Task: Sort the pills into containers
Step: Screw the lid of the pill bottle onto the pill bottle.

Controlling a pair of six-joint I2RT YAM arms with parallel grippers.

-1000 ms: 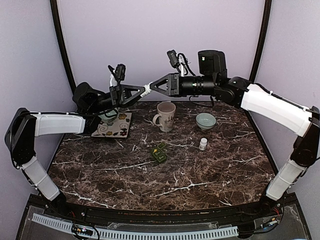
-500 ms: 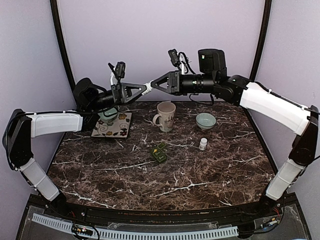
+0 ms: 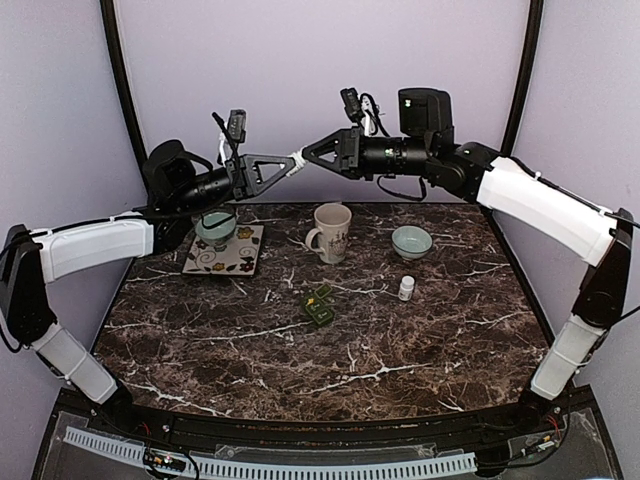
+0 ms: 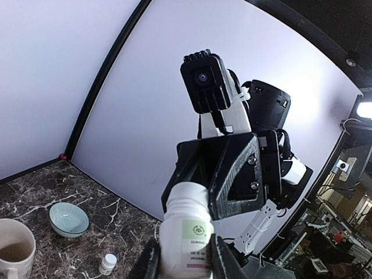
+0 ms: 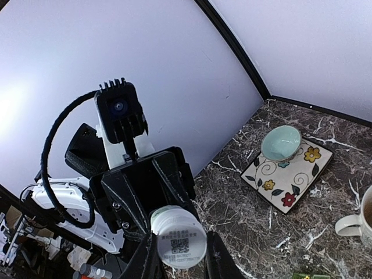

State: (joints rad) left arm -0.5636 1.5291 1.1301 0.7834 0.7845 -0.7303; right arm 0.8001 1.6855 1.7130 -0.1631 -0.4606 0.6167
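A white pill bottle [image 3: 296, 160] with a green-marked label hangs high over the back of the table, held between both arms. My left gripper [image 4: 186, 263] is shut on the bottle's body [image 4: 187, 235]. My right gripper [image 5: 178, 257] comes from the opposite side and is shut on the cap [image 5: 178, 237], whose end carries a printed code. In the top view the left gripper [image 3: 286, 166] and right gripper [image 3: 309, 155] meet tip to tip. No loose pills show. Containers below are a mug [image 3: 331, 231] and two teal bowls [image 3: 411, 241] [image 3: 215, 228].
The left bowl stands on a floral tile [image 3: 230, 260]. A small white vial [image 3: 406, 288] stands right of centre, and a green and black object [image 3: 320, 304] lies mid-table. The purple back wall is close behind both grippers.
Both grippers have risen a little with the bottle still held between them. The left arm's elbow has sunk a little and swung outward.
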